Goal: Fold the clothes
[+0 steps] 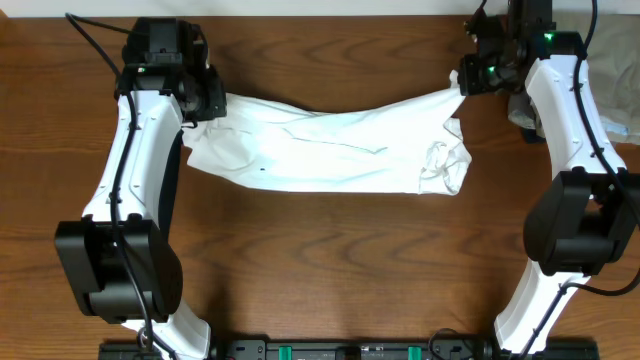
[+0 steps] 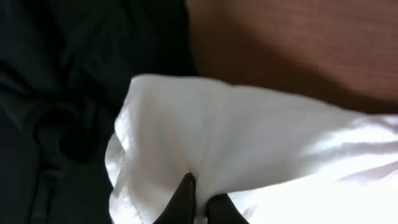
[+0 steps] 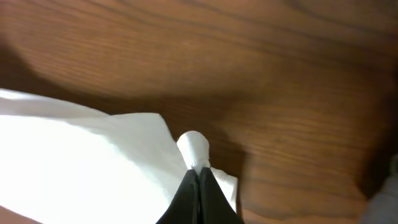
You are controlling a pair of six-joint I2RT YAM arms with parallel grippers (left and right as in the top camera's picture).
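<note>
Overhead view: shows the white shirt (image 1: 330, 150) drawn out as a band across the 12 o'clock half of the wood surface (image 1: 330, 270), long axis running from 9 o'clock to 3 o'clock. Sags slightly at mid-span, lower edge bowed toward 6 o'clock. Flatter, wider end toward 9 o'clock; bunched, puckered end toward 3 o'clock, hanging down to about 4 o'clock. Small dark mark (image 1: 262, 168) left of centre, too small to identify.

At the 9 o'clock end, left end effector (image 1: 205, 105) pressed together on a fold of the shirt. Left wrist view: dark fingertips (image 2: 183, 196) nipped into white cloth at 6 o'clock, fabric fanning toward 12 and 3 o'clock; dark mass (image 2: 62, 93) at 9 o'clock, cloth or hardware not distinguishable.

At the 3 o'clock end, right end effector (image 1: 463, 83) clamped on the upper corner of the shirt. Right wrist view: fingertips closed with no gap, a small white nub of fabric protruding just beyond them toward 12 o'clock, remainder spreading toward 9 o'clock over bare wood.

Pale heap (image 1: 615, 105) at the 3 o'clock edge, apart from the shirt.
</note>
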